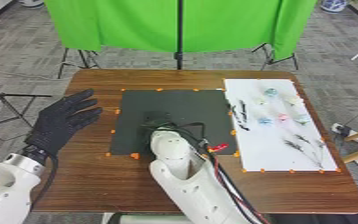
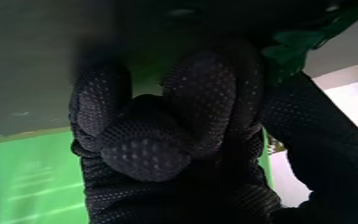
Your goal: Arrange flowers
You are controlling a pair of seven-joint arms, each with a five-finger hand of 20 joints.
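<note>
Left hand (image 1: 58, 122), frame left, was spread, empty; the right hand (image 2: 198, 95) was closed, no telling if loaded. Green leaves (image 2: 293, 49) could've gotten crushed by over-squeezing.

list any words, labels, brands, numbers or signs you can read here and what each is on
No text can be read: none is legible on the white sheet, the black mat or the green cloth.
Small dark marks on the right arm are too small to read.

Table (image 1: 104, 185): brown wood, smooth
Far curtain (image 1: 113, 25): green cloth, folded
Dark mat (image 1: 135, 115): smooth, matt
Right sheet (image 1: 255, 145): white, matt, paper-like
Arms (image 1: 190, 194): white, smooth, plastic-looking
Left hand (image 1: 58, 124): black fabric, textured
</note>
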